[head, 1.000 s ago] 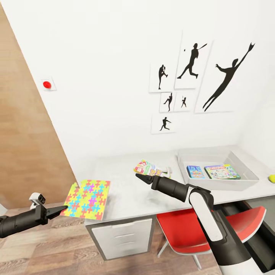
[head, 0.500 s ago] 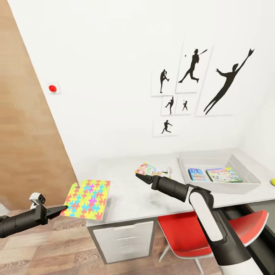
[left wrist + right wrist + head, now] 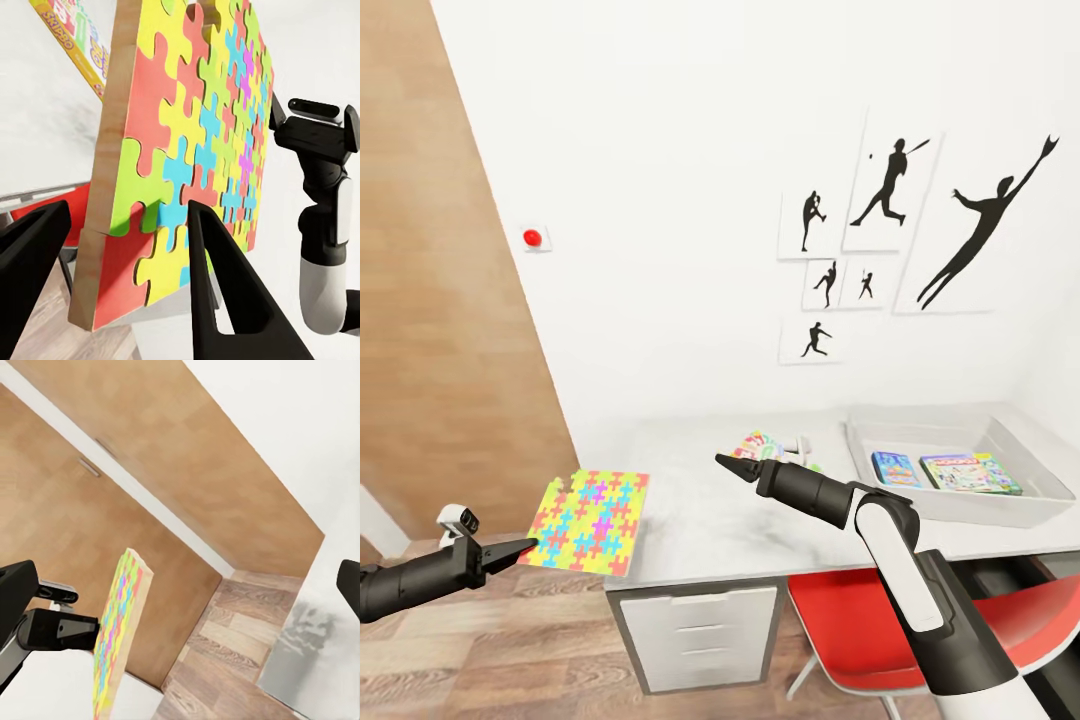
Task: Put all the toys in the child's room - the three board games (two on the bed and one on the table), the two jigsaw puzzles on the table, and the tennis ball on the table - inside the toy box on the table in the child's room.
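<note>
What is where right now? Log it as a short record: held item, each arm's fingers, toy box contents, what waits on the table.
held item: jigsaw puzzle, pinched at its edge by the left gripper, partly past the table's end
left fingers: shut on the puzzle edge
right gripper: above the table, holding nothing; open or shut cannot be told
toy box: two board games inside, a blue one and a green-edged one
on the table: SKIP BO box behind the right arm
</note>
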`<state>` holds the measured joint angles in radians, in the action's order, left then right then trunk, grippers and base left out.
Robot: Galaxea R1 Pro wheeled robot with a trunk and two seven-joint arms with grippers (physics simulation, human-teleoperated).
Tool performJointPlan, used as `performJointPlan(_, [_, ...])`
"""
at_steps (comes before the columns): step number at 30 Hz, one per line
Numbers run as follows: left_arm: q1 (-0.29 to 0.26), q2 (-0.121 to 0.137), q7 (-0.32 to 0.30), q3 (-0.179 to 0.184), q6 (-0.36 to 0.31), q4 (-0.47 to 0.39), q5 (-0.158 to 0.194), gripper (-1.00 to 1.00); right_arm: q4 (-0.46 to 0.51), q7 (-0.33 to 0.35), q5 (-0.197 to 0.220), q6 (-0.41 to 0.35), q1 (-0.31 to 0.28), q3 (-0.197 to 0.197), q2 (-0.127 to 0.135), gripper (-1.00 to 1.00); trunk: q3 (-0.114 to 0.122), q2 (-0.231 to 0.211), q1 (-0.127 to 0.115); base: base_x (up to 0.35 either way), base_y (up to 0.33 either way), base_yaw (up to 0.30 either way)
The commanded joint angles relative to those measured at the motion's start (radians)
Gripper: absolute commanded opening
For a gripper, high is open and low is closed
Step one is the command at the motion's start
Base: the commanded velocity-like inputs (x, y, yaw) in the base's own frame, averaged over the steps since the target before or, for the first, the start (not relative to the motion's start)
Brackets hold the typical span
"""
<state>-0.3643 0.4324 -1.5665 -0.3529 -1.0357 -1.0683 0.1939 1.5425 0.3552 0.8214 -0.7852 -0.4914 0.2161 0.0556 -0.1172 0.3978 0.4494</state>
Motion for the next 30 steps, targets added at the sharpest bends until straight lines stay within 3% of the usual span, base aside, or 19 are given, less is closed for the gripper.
performJointPlan(1, [-0.001,0.000,-0.004,0.000,-0.010,0.000,-0.001,-1.00,0.000,0.002,-0.001,-0.003,-0.001,0.000,0.000,1.00,-0.002,0.002,0.001,0.000,0.000,0.029])
performJointPlan(6, [-0.001,0.000,-0.004,0.000,-0.010,0.000,-0.001,-1.00,0.000,0.002,-0.001,-0.002,-0.001,0.000,0.000,1.00,-0.002,0.002,0.001,0.000,0.000,-0.072])
performJointPlan(19, [-0.001,0.000,-0.004,0.001,-0.010,0.000,-0.001,-1.00,0.000,0.002,0.001,-0.002,-0.001,0.000,0.000,1.00,-0.002,0.002,0.001,0.000,0.000,-0.246])
performJointPlan(30, [-0.001,0.001,-0.004,0.000,-0.010,0.000,-0.001,-1.00,0.000,0.001,-0.001,-0.002,-0.001,0.000,0.000,1.00,-0.002,0.002,0.001,0.000,0.000,-0.029])
